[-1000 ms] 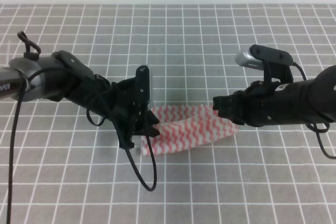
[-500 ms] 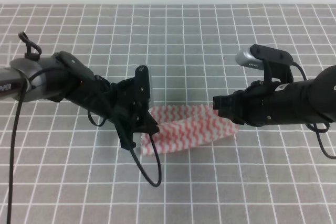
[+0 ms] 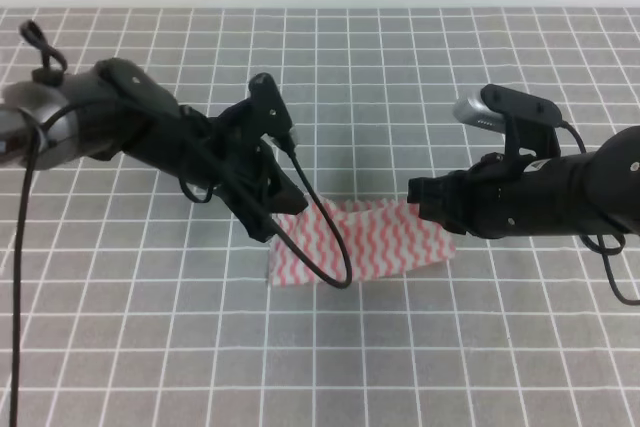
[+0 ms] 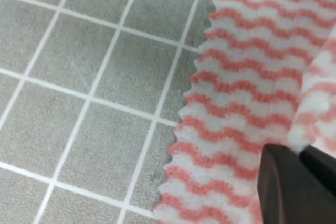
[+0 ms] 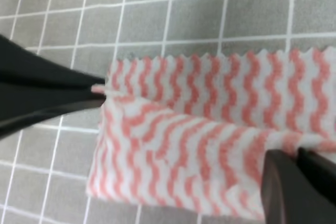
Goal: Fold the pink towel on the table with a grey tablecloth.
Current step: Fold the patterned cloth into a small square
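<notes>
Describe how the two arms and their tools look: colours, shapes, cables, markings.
Both arms are black and tubular. The left arm has a grey sleeve section near its base, and a thin black cable loops loosely off it. The right arm carries a silver-grey camera pod on a black bracket. The left tool and right tool are black, with dark narrow fingers.

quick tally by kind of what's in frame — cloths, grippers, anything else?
Pink towel: 1
Grey tablecloth, white grid: 1
Grippers: 2, the left gripper and the right gripper, each shut on a towel edge
Loose black cable hanging over the towel: 1
Total: 5
</notes>
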Robot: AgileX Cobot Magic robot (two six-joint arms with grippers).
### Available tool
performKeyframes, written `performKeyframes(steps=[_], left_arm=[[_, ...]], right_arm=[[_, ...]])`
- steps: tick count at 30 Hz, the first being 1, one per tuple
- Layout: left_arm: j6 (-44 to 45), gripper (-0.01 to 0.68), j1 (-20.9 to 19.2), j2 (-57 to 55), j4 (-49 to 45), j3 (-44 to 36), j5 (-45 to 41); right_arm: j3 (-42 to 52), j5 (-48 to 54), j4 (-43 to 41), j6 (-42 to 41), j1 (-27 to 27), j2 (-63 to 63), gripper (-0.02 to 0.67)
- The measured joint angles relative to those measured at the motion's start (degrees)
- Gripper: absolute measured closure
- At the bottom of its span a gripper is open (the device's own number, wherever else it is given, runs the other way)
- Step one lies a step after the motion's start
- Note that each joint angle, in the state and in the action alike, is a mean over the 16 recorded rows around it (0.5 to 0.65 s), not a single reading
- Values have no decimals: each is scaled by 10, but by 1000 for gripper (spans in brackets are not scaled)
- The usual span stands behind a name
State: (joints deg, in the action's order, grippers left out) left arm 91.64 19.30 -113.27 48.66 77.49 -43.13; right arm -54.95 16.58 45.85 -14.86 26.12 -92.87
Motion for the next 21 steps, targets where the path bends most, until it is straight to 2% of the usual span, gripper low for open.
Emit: performKeyframes(steps=[10,21], left_arm=[[-60,675,15,0,-75,10,31],[-73,675,16,-3,-97,10,54]], right_arm=[[1,-30,15,-1,-4,-24,664],[-3,-51,16,-3,-6,-37,664]])
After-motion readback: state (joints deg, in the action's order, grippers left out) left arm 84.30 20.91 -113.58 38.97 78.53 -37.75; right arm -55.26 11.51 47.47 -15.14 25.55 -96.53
